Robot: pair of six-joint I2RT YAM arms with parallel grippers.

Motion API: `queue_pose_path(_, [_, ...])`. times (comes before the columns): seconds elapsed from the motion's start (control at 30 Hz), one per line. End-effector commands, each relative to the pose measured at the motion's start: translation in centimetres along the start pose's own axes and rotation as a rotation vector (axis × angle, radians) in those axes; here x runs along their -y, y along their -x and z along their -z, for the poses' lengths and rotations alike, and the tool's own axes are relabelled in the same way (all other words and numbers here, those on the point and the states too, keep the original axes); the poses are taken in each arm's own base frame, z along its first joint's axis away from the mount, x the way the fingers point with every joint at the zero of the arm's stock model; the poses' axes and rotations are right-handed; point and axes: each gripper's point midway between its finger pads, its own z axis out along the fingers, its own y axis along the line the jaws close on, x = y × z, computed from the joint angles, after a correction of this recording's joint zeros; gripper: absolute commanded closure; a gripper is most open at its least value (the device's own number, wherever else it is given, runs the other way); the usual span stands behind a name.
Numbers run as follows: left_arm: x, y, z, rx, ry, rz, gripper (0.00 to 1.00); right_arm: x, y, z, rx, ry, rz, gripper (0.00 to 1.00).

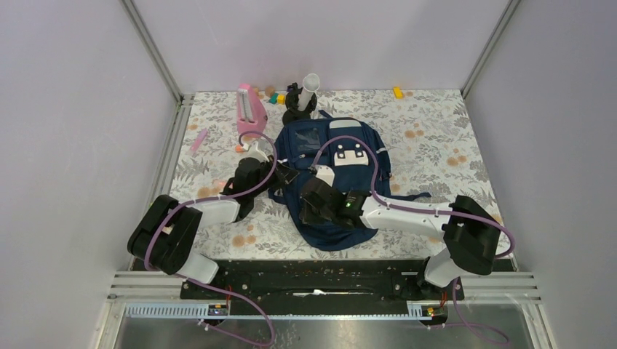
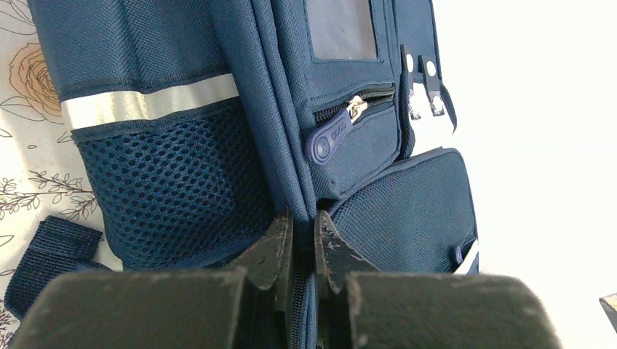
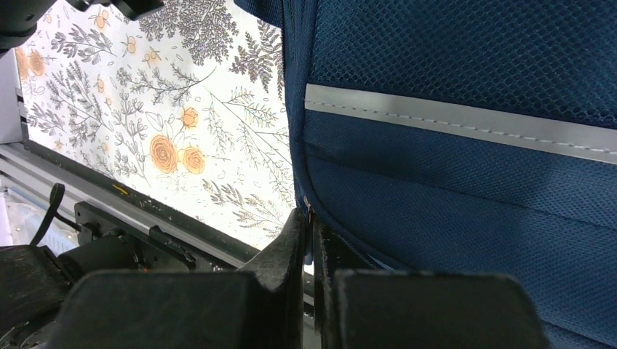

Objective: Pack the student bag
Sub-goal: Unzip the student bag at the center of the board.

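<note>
The student bag (image 1: 336,169), a navy backpack with white-grey patches, lies flat in the middle of the floral table. My left gripper (image 1: 288,177) is at its left side. In the left wrist view this gripper (image 2: 304,219) is shut on a fold of blue fabric beside the zip track, below the mesh side pocket (image 2: 174,182) and a zip pull (image 2: 336,131). My right gripper (image 1: 308,205) rests over the bag's lower left part. In its own view the right gripper (image 3: 310,220) is pinched shut on the thin seam edge of the bag (image 3: 466,189), under the reflective stripe (image 3: 451,120).
At the back of the table are a pink case (image 1: 249,109), a black holder with a white cup (image 1: 302,98), small coloured blocks (image 1: 276,97) and a yellow block (image 1: 398,92). A pink pen (image 1: 198,139) lies at the left. The black front rail (image 3: 145,233) runs just below the bag.
</note>
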Motion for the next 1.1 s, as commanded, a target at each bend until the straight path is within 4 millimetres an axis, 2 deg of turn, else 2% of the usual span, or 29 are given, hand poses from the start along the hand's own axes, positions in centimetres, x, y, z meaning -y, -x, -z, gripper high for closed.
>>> queue_pose_path(0.0, [3.8,-0.8,1.0,-0.036,-0.159,-0.043,1.0,-5.8,5.2,1.1,0.134,0.194,-0.104,0.94])
queue_pose_path(0.17, [3.8,-0.8,1.1,-0.05,-0.155,-0.052,1.0,-6.6,5.1,2.8,0.119,0.272,-0.022,0.59])
queue_pose_path(0.27, [3.7,-0.6,1.2,-0.053,-0.15,-0.068,1.0,-7.2,5.5,4.8,0.147,0.346,0.043,0.38])
queue_pose_path(0.33, [3.6,-0.5,1.2,-0.065,-0.147,-0.08,1.0,-6.3,5.7,5.9,0.155,0.335,0.085,0.34])
queue_pose_path(0.4, [3.4,-0.4,1.2,-0.081,-0.144,-0.094,1.0,-4.4,6.0,6.9,0.157,0.306,0.112,0.31])
queue_pose_path(0.5, [3.3,-0.1,1.3,-0.094,-0.125,-0.126,0.97,-0.6,6.8,7.7,0.185,0.25,0.123,0.3])
queue_pose_path(0.6, [3.1,0.4,1.6,-0.101,-0.093,-0.181,0.82,4.4,8.1,8.4,0.24,0.13,0.085,0.26])
queue_pose_path(0.67, [2.6,0.7,1.8,-0.104,-0.053,-0.213,0.63,7.5,8.7,8.9,0.269,0.062,0.055,0.2])
queue_pose_path(0.7, [2.5,1.2,1.9,-0.096,-0.031,-0.231,0.47,8.9,9.0,9.3,0.283,0.037,0.036,0.17])
queue_pose_path(0.73, [2.2,1.4,2.1,-0.098,-0.008,-0.246,0.35,10.4,9.2,9.4,0.289,0.004,0.014,0.17])
queue_pose_path(0.77, [2.2,1.7,2.5,-0.095,0.012,-0.255,0.25,12.3,9.3,9.3,0.295,-0.04,-0.01,0.15])
queue_pose_path(0.83, [2.2,2.5,3.2,-0.07,0.037,-0.282,0.1,14.9,9.4,9.4,0.31,-0.088,-0.052,0.12])
queue_pose_path(0.97, [1.5,3.5,5.2,-0.037,0.098,-0.311,0.02,18.8,9.5,9.6,0.322,-0.137,-0.154,0.11])
queue_pose_path(1.07, [0.8,4.1,6.8,-0.01,0.149,-0.294,0.01,20.4,9.2,9.5,0.317,-0.13,-0.224,0.11])
